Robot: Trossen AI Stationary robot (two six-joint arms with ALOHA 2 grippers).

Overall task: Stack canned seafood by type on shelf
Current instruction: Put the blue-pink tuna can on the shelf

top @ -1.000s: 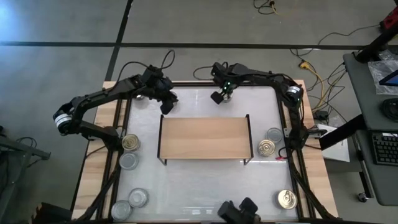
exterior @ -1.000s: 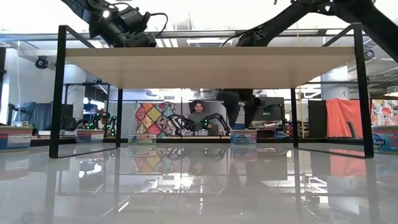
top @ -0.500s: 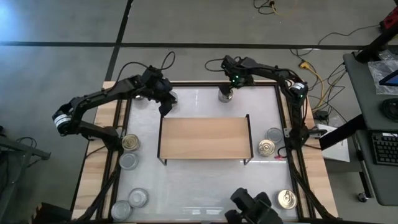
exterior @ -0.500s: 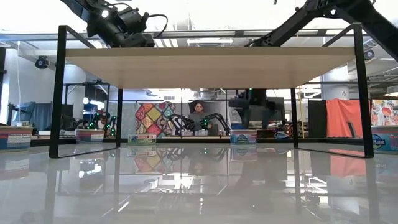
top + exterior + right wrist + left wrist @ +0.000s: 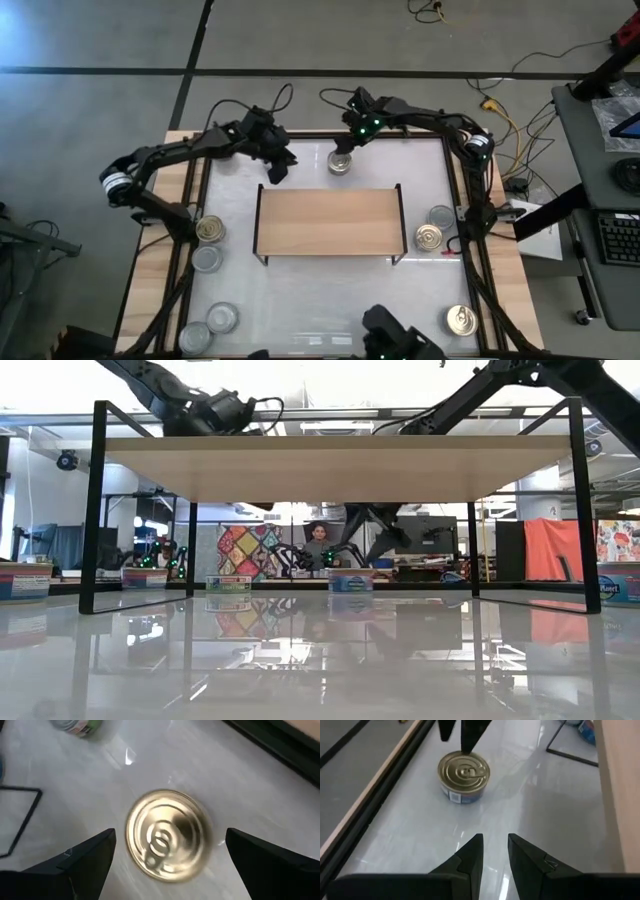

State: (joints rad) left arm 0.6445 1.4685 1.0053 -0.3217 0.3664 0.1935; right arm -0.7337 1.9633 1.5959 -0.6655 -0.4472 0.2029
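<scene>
A gold-topped can (image 5: 340,162) stands upright on the white tabletop just behind the wooden shelf's (image 5: 330,220) far edge; it also shows as the can (image 5: 350,580) under the shelf board (image 5: 340,465). My right gripper (image 5: 344,150) hangs over it, open wide, one finger (image 5: 90,857) on each side of the can (image 5: 167,837). My left gripper (image 5: 279,172) hovers near the shelf's far left corner. It points at the can (image 5: 464,772), and only a narrow gap with nothing in it shows in the gripper (image 5: 495,851). My right gripper comes at the gold can from above, slanting down, its fingers (image 5: 470,737) standing over the can's top (image 5: 465,765) and to either side. The can rests flat on the tabletop. I cannot tell whether a finger touches it.
Other cans stand on the tabletop: a gold one (image 5: 210,229) and a silver one (image 5: 206,259) left of the shelf, two (image 5: 222,318) at the near left, a silver (image 5: 440,215) and a gold one (image 5: 429,237) right of the shelf, one (image 5: 461,320) near right.
My right gripper has gone toward the table's left edge and tipped. The gold can has slid that way with it, a little nearer the shelf, staying upright on the table. My left gripper has shifted slightly toward the can and lower.
</scene>
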